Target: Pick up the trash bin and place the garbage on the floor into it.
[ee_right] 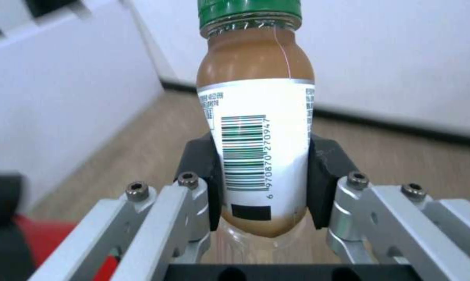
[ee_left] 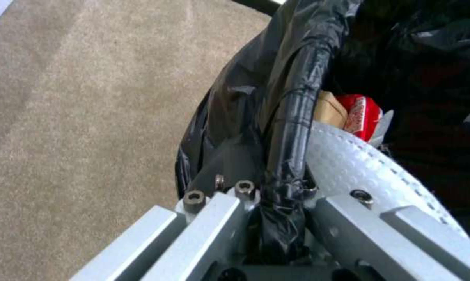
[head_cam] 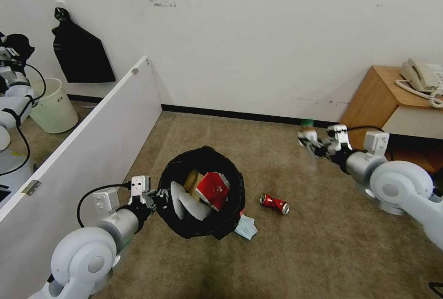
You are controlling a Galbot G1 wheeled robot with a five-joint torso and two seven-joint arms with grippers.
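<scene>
The left tool point(head_cam: 154, 196) is clamped on the near rim of the small round trash bin lined with crinkly black plastic point(head_cam: 203, 193); in the left wrist view the bag-wrapped rim point(ee_left: 292, 128) is seen pinched between the closed jaws. The bin is held at the left arm's end, tilted with its mouth toward the camera, and whether its base is clear of the floor cannot be told for certain from the head view.

Inside the bin several items are already gathered: a white dimpled slipper point(head_cam: 187, 202), a red paper carton point(head_cam: 213, 189) and a brown cardboard piece point(head_cam: 193, 179) behind it. That share of the task is judged done.

The right tool point(head_cam: 310, 144) is raised out to the right, well apart from the bin, with its dark pads closed on the body of a clear bottle with a white barcode label and a green cap point(ee_right: 258, 132). The bottle is gripped about its middle, cap pointing up, and its clear lower part looks empty. It is lifted off the floor but not yet brought over the bin.

On the beige-brown short-pile carpet floor point(head_cam: 323, 243) at least three items are left: a crushed red can point(head_cam: 275, 203) lying just right of the bin, a light-blue face mask point(head_cam: 246, 227) touching the bin's lower right edge, and a red item partly hidden by the mask and bin. The task is judged to be past its middle, with the held bottle still to be dropped in and the can, mask and red item still to be collected.
</scene>
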